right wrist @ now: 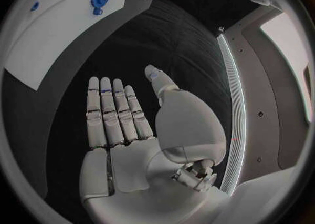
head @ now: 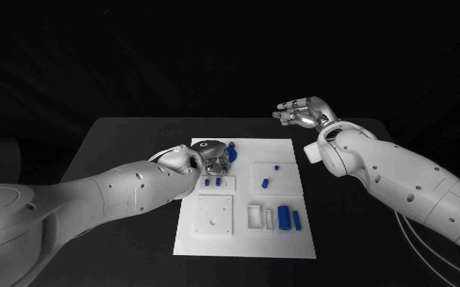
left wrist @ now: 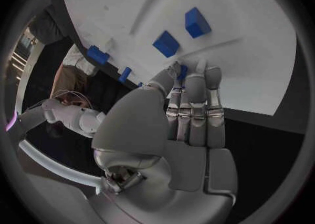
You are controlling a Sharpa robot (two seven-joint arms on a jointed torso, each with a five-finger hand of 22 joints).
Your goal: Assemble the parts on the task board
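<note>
The white task board lies in the middle of the table. My left hand reaches down onto its far left part, next to a round blue part. In the left wrist view the left hand has its fingers together, and a small blue part sits pinched between thumb and fingertips just above the board. Two blue blocks lie beyond the fingertips. My right hand hangs raised past the board's far right corner, with its fingers together and partly curled and nothing in it.
More blue parts lie on the board: a pair of small blocks, two short pegs, and two cylinders near white recessed blocks. Black table surrounds the board on all sides.
</note>
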